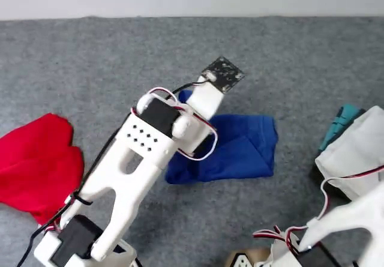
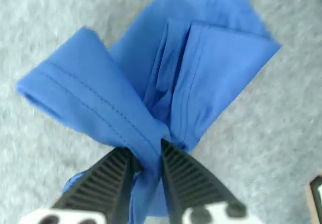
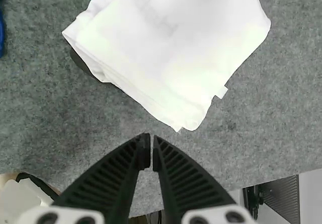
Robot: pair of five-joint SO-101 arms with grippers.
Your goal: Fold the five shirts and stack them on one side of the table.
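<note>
A blue shirt (image 1: 240,148) lies partly folded in the middle of the grey table. My left gripper (image 2: 148,158) is shut on a bunched hem of the blue shirt (image 2: 151,90), lifting that edge off the cloth below. In the high view the left arm (image 1: 150,153) stretches from the near left over the shirt's left part. A folded white shirt (image 1: 355,153) tops a stack at the right edge, with a teal shirt (image 1: 339,123) under it. My right gripper (image 3: 151,151) is shut on nothing, just short of the white shirt (image 3: 171,48). A red shirt (image 1: 36,165) lies crumpled at the left.
The right arm (image 1: 336,231) sits at the near right corner with red and white cables looping off it. A dark layer (image 3: 80,63) peeks out below the white shirt. Bare grey mat (image 1: 120,57) spreads across the far half of the table.
</note>
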